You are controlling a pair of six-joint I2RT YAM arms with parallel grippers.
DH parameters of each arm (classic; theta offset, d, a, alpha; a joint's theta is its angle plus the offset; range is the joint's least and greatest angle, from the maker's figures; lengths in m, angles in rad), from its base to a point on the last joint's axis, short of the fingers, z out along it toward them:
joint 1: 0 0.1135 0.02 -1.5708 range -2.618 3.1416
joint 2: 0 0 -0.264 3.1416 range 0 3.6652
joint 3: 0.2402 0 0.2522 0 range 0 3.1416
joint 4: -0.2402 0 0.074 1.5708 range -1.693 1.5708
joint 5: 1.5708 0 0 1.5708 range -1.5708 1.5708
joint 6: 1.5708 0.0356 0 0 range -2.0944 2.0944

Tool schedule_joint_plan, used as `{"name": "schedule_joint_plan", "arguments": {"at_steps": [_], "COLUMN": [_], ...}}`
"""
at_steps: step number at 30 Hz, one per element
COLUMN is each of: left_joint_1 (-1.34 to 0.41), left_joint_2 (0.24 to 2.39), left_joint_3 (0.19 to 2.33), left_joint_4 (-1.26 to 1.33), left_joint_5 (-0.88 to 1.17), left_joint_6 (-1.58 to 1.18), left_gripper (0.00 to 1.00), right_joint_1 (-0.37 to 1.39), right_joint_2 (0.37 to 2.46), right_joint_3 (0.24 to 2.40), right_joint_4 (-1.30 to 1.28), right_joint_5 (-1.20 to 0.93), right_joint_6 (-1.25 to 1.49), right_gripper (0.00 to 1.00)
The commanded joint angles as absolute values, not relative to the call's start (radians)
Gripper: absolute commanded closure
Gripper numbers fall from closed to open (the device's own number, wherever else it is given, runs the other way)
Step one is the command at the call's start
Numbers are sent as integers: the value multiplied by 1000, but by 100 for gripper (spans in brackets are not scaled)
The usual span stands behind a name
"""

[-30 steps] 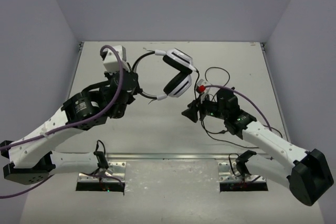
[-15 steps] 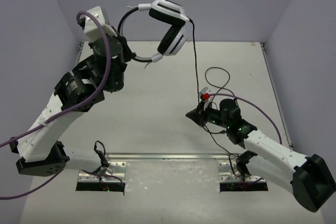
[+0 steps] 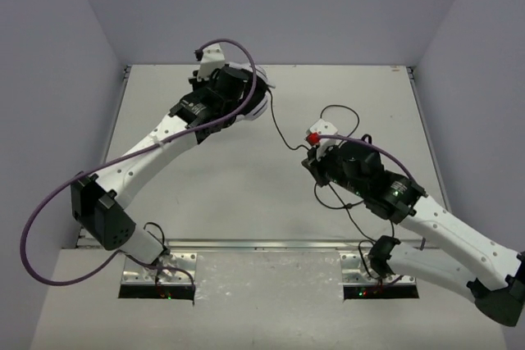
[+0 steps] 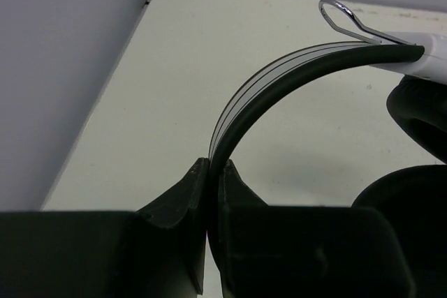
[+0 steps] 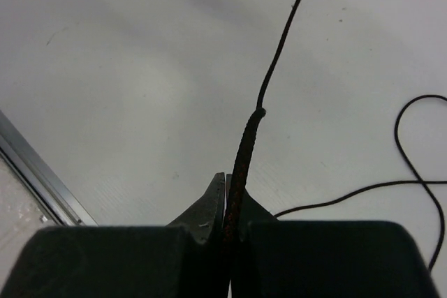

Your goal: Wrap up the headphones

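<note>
Holding the headphones by the thin black headband, the left hand had its fingers pressed together on the band. From the fingertips the band arched up and away toward a white earcup and the black ear pads on that hand's right side. From overhead the headset sat under the left wrist, mostly hidden. It hung clear of the desk.

The right hand was closed on the cable, gripping a thicker, sleeved stretch at its fingertips. Ahead of that hand the thin wire sagged in a curve toward the headset, while slack loops lay on the desk beside and behind it.

This looked like the start of the winding: one hand anchored the headset and the other held the wire with a slack run between them. The next move would probably call for carrying the cable around the band or earcups under gentle tension, regripping as slack fed in. Too hard a pull could drag the band out of the pinch, and the loose loops could snag on the right arm.
</note>
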State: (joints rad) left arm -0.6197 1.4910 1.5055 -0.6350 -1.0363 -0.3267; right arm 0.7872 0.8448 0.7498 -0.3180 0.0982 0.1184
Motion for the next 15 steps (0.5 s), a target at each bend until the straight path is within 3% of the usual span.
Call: {"name": "schedule_joint_plan", "arguments": {"at_steps": [1,6,15], "left_joint_1": [-575,-558,-600], "left_joint_2": [1531,1586,1426], "left_joint_3": [1497,1350,910], "left_joint_4": [-366,-154,231], "left_joint_5": [-924,-617,-135], "left_joint_6": [-235,-104,-123], "left_gripper": [100,100,99], "right_joint_1": [905,1101,1101], "right_joint_2": [949,1012,983], "right_joint_3": [950,1101,1181], "right_joint_4": [-549,-601,-468], "right_joint_5": [265,414,272], "right_joint_6": [-35,-184,-432], "right_gripper": [99,99,99]}}
